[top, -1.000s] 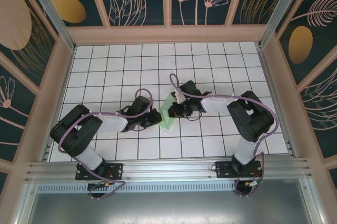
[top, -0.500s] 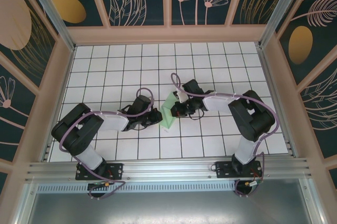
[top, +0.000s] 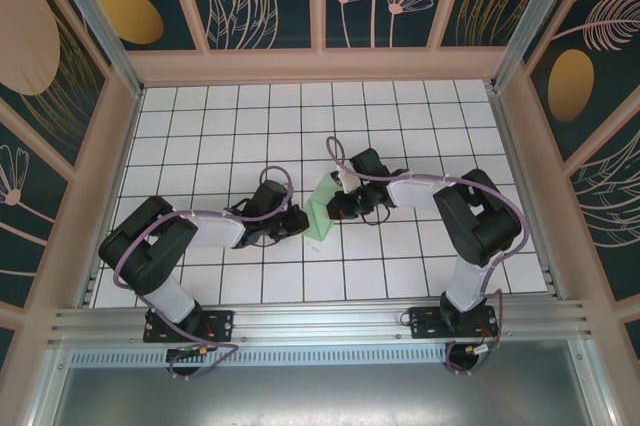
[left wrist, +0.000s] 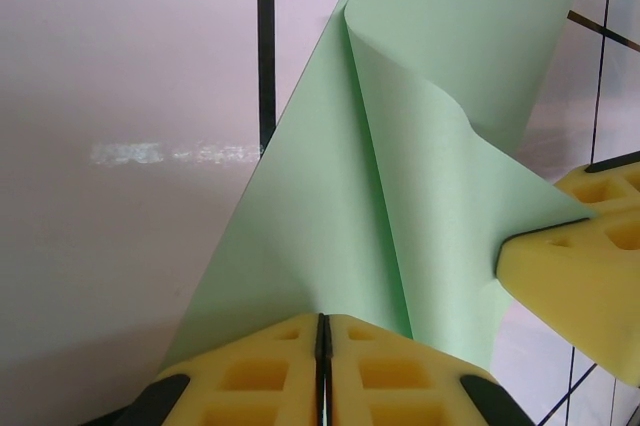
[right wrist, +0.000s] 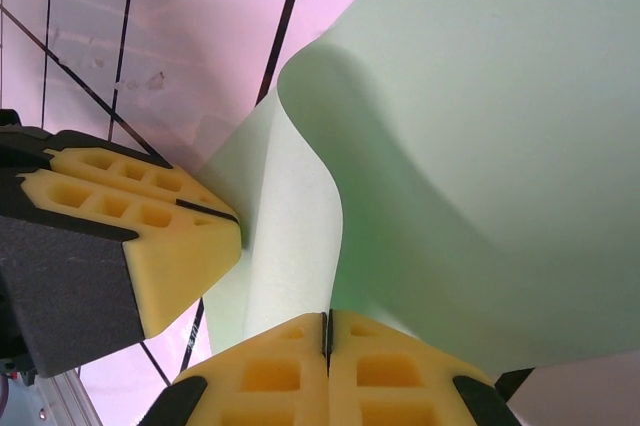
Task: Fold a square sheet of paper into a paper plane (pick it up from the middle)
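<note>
White grid-tiled table (top: pixel 200 126) with green paper (top: pixel 318 218)

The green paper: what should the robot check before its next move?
1. Left end effector shut on the paper: ok.
2. Right end effector shut on the paper: ok.
3. The two end effectors apart, not bumping: ok.
4. No tears in the paper where it shows: ok.
5. Fold pressed flat: not ok, the sheet bows in a soft curve between the two grips.
6. Paper edges lined up: cannot tell.
</note>
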